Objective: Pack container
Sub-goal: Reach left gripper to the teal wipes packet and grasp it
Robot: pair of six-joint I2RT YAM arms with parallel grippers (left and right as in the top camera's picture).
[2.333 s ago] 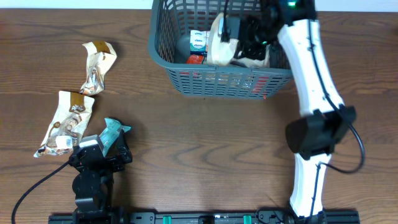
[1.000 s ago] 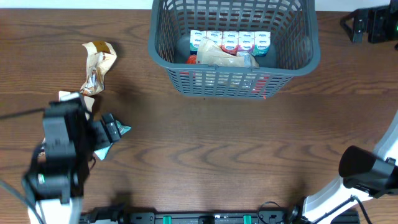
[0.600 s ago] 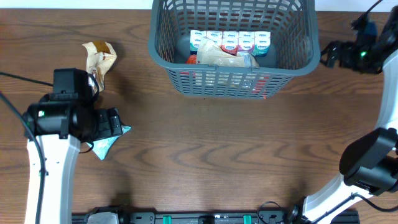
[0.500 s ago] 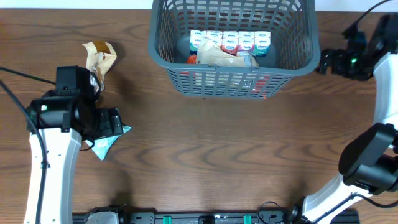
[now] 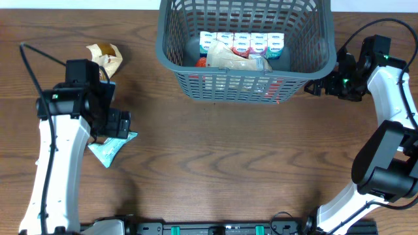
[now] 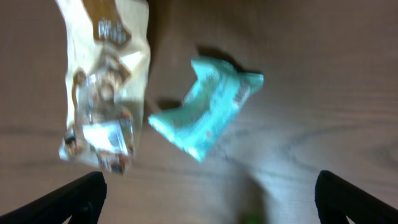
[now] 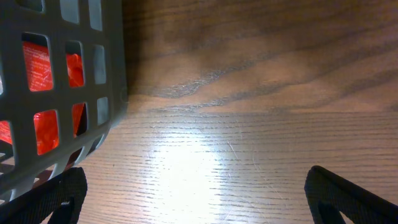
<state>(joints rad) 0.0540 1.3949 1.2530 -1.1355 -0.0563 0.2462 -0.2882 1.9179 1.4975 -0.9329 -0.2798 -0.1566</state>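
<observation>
The container point(image 5: 243, 81) is a dark grey slotted basket at the back middle of the table; in it lie a row of small white-and-blue cartons point(image 5: 241, 42), a beige pack and red packs. My left gripper point(image 5: 116, 125) hangs open above the table, by a teal pack point(image 5: 110, 148). From the left wrist, the teal pack point(image 6: 208, 109) lies beside a beige snack pack point(image 6: 106, 81), both ahead of the open left gripper point(image 6: 211, 205). My right gripper point(image 5: 320, 86) is open beside the container's front right corner; its wrist view shows the container wall point(image 7: 112, 74) and red packs point(image 7: 37, 62) behind the slots.
A second crumpled beige snack pack point(image 5: 104, 59) lies at the far left, beyond the left arm. Bare wood shows between the right gripper's point(image 7: 199, 199) fingers. The right arm reaches in from the table's right side.
The right gripper has swung from the far right in toward the container's front right corner. The left arm has shifted slightly toward the back of the table, over the packs. Both grippers stay open.
</observation>
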